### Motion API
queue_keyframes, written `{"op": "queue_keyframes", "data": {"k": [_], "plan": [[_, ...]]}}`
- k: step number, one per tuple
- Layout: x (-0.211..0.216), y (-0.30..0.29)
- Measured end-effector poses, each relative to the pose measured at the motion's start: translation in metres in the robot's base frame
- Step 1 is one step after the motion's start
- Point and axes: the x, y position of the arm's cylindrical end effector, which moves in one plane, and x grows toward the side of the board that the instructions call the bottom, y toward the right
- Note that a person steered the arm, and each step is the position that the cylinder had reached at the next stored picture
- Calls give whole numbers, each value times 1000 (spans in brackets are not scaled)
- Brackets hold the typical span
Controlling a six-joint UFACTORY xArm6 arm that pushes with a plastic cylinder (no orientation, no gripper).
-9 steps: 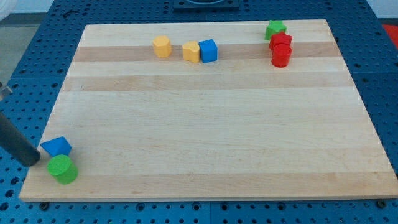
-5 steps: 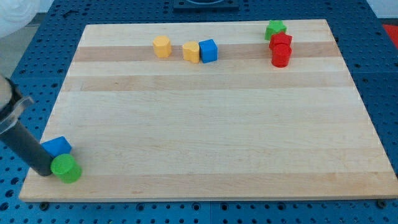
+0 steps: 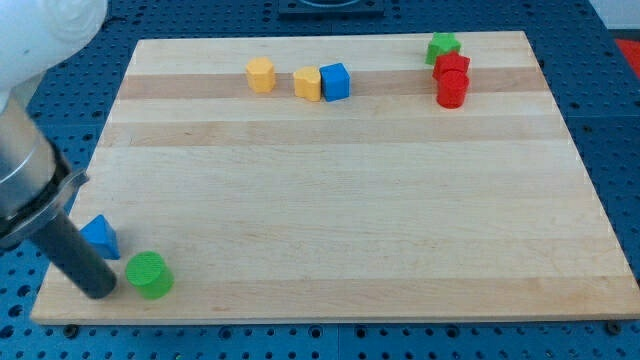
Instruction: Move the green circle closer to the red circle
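One shove has slid the green circle [image 3: 149, 275] rightward along the desk [image 3: 330, 200]; it now sits just right of my tip [image 3: 101, 290]. I see the blue block [image 3: 100, 237] just above my tip, nudged aside. No claw here, only a rod.

My rod [image 3: 75, 255] covers the left part of the blue block [image 3: 102, 236], so I cannot make out that block's full shape. My arm's upper body [image 3: 25, 120] is cut off by the view's left and top edges. At the far right, the red circle [image 3: 452, 90] hides the lower part of the red block [image 3: 451, 66] behind it. A dark fixture [image 3: 330, 7] is cropped at the view's top.
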Motion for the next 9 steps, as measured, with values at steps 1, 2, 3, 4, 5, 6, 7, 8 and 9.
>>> {"op": "queue_keyframes", "data": {"k": [1,2,3,4,5,6,7,8,9], "plan": [[3,6],[-13,42],[-13,66],[-15,85],[-15,115],[-24,149],[-60,166],[-74,181],[-54,190]]}}
